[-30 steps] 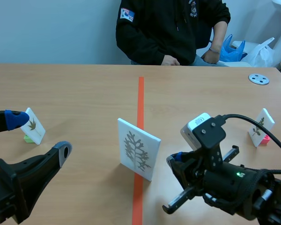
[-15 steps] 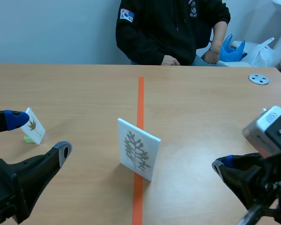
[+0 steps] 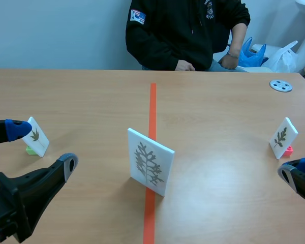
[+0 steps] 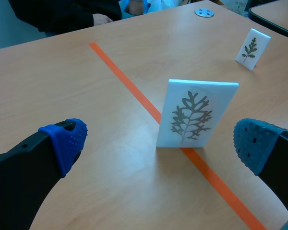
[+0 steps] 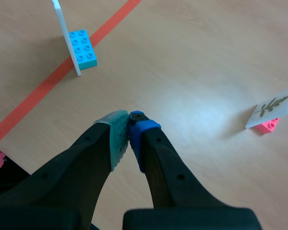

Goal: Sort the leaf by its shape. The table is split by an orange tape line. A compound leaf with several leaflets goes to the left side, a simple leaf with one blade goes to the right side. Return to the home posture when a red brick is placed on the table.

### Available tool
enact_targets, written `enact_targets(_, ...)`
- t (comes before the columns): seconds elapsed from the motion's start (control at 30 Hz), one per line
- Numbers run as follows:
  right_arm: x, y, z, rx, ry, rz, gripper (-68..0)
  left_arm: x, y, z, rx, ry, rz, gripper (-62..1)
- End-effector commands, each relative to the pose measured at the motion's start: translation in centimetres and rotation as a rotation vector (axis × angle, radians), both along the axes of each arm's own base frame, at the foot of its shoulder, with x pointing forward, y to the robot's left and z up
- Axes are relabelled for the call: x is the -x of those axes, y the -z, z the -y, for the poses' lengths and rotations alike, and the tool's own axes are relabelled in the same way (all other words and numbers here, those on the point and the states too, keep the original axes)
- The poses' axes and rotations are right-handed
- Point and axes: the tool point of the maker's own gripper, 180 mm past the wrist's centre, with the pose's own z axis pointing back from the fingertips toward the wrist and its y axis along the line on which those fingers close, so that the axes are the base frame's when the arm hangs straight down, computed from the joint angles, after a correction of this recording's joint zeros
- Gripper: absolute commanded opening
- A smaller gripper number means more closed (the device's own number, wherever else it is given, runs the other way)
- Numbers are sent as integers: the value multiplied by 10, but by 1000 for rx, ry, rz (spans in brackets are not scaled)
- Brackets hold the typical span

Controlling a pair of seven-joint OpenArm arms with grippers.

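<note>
Three leaf cards [image 3: 150, 161] [image 3: 36, 136] [image 3: 283, 137], one tape line [image 3: 152, 114]

The wooden table [image 3: 91, 96] carries an orange tape line [image 3: 152, 107] running down its middle toward the near edge; on that line stands the large leaf card [image 3: 149, 161], propped on a blue brick [image 5: 83, 49]; near the left edge stands the left small card [image 3: 36, 136] on a green brick [image 3: 30, 150]; near the right edge, the right small card [image 3: 283, 138] on a pink brick [image 3: 287, 150]; a grey disc [image 3: 280, 86] lies by the far right corner.

right gripper [image 3: 295, 173] cropped; left card [image 3: 36, 136] leaf perhaps lobed
</note>
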Motion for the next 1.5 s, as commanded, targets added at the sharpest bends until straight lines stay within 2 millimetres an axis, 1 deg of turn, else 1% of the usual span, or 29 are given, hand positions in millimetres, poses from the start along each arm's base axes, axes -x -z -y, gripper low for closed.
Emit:
enact_targets(0.0,-4,-4,-4,-20,-8,23,-564,-1,-6,3,17,2,19,14)
enact_targets(0.03,-4,-4,-4,-20,-8,23,-488,-1,-6,3,17,2,19,14)
enact_targets(0.13,-5,-5,-5,-23,-8,27,-203,-1,-6,3,17,2,19,14)
enact_targets(0.17,-5,-6,-5,-28,-9,33,-137,-1,-6,3,17,2,19,14)
enact_targets(0.2,-6,-7,-6,-30,-9,37,-86,-1,-6,3,17,2,19,14)
enact_targets(0.27,-6,-7,-6,-31,-9,38,-10,-1,-6,3,17,2,19,14)
enact_targets(0.3,-6,-7,-6,-31,-9,38,4,-1,-6,3,17,2,19,14)
enact_targets(0.4,-6,-7,-5,-30,-8,39,4,-1,-6,3,17,2,19,14)
enact_targets(0.53,-13,-5,-8,-41,-18,49,4,-1,-6,3,18,1,19,14)
enact_targets(0.7,-18,10,-21,-88,-46,26,4,-1,-6,3,17,1,19,14)
enact_targets(0.87,-21,29,-45,-164,-90,-7,4,-1,-6,3,18,1,19,14)
enact_targets(1.1,-34,44,-78,-205,-172,25,4,-1,-6,3,18,1,19,14)
enact_targets(1.33,-51,59,-108,-243,-192,54,4,-1,-6,3,18,1,19,14)
enact_targets(1.47,-57,72,-128,-262,-213,48,4,-1,-6,3,18,1,19,14)
